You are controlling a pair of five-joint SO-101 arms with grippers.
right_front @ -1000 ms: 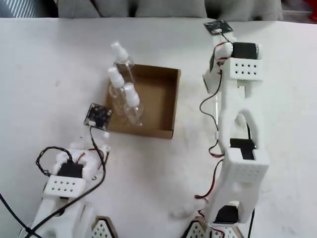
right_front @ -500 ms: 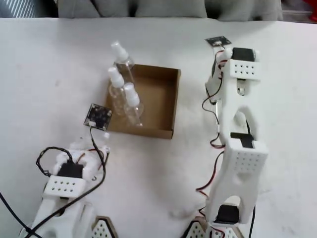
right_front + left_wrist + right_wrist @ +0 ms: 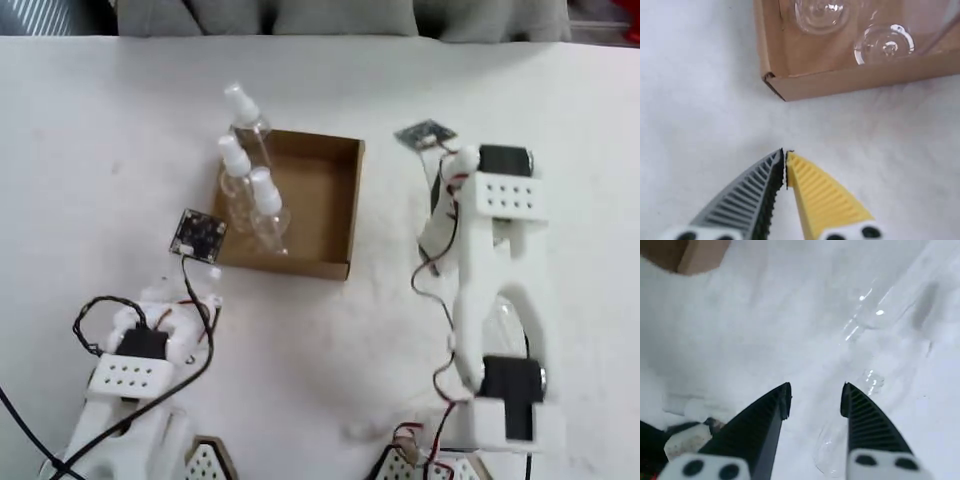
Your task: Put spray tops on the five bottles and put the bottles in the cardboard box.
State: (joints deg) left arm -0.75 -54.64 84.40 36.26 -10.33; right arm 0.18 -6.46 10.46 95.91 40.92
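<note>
High, box: cardboard box point(image 3: 325, 190) sits mid-table, open side up.
High, bottles: three bottles with spray tops point(image 3: 236, 172) stand upright along the box's left wall.
High, arms: left arm point(image 3: 128, 372) is near the box's near-left corner. Right arm point(image 3: 497, 250) is stretched out to the right of the box.
Left wrist, left gripper point(image 3: 785, 155): jaws closed tip to tip, holding nothing, over the white table point(image 3: 700, 100) near a box corner.
Left wrist, bottles: two bottle bases point(image 3: 884, 45) are inside the box, by its wall.
Right wrist, right gripper point(image 3: 815, 392): jaws narrowly parted, nothing clamped.
Right wrist, loose item: clear bottle point(image 3: 890, 305) lies on its side on the table, ahead of the fingertips.
</note>
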